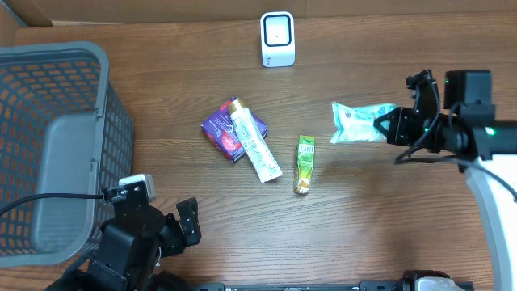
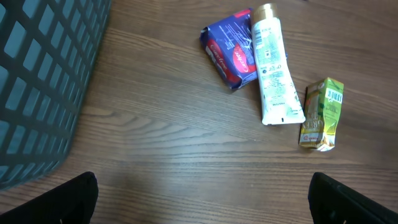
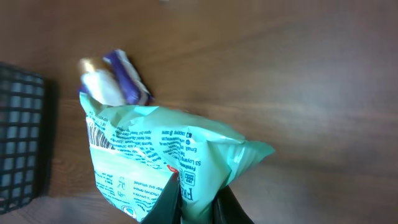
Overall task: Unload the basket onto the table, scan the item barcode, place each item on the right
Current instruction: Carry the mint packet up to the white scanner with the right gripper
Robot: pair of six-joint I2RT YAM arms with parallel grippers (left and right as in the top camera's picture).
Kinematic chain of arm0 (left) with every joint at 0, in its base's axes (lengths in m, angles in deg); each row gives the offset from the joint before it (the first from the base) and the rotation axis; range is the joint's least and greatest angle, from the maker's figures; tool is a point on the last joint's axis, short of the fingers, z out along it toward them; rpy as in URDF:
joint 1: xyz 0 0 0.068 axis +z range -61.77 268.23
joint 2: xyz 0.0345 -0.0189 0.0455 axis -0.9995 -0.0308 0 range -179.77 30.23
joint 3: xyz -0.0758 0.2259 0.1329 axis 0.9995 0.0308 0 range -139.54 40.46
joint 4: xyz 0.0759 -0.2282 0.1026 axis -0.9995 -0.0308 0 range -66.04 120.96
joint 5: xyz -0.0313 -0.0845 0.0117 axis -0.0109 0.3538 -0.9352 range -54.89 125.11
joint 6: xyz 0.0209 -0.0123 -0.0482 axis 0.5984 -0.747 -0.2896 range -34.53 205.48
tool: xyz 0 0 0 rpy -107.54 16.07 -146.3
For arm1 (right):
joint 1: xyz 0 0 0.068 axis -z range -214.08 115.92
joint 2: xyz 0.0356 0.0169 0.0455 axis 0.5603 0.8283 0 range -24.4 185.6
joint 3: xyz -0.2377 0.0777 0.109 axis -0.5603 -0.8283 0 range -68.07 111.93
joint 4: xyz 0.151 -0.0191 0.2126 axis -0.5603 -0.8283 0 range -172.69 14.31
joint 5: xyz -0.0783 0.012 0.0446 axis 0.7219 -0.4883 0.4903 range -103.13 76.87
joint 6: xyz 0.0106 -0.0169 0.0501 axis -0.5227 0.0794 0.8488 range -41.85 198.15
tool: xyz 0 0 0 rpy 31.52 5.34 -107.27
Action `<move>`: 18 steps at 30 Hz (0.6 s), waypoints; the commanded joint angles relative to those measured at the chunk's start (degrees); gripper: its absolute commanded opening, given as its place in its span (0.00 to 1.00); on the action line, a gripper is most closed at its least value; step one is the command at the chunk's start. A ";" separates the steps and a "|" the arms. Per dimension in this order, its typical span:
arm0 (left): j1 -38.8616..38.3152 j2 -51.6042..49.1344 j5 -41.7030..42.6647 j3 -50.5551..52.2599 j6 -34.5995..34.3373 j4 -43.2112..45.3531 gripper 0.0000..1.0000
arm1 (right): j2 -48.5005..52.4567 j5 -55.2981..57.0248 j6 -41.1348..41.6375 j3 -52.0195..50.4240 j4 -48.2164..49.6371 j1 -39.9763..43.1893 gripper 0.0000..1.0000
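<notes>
Bare wood is stretching wide across the table (image 1: 161, 81) between the basket (image 1: 56, 52) at the left edge and the middle cluster, and again between the scanner (image 1: 277, 38), sitting near the far edge, and the right side. The right gripper (image 1: 388, 128) is clenching one end of the mint pouch (image 1: 355, 123), holding it over the right part of the table, well apart from the scanner. The left gripper (image 2: 208, 208) is hovering released near the front edge, just beside the basket. The tube (image 1: 254, 145) is lying against the purple packet (image 1: 222, 125), the green carton (image 1: 304, 162) resting near them. The basket is showing mesh walls and a gray floor.
</notes>
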 commanded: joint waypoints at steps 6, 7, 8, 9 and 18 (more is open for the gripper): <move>-0.20 0.07 -0.39 0.46 -1.01 0.20 1.00 | -9.29 -1.40 -0.48 2.21 8.28 -7.76 0.04; -0.20 0.07 -0.39 0.46 -1.01 0.20 1.00 | -9.88 -0.22 0.22 2.21 9.40 -9.44 0.04; -0.20 0.07 -0.39 0.46 -1.01 0.20 0.99 | -10.29 1.01 0.79 2.21 10.25 -11.02 0.04; -0.20 0.07 -0.39 0.46 -1.01 0.20 1.00 | -10.62 3.26 1.60 2.21 11.10 -12.98 0.04; -0.20 0.07 -0.39 0.46 -1.01 0.20 0.99 | -9.70 23.52 4.42 4.87 12.48 -29.05 0.04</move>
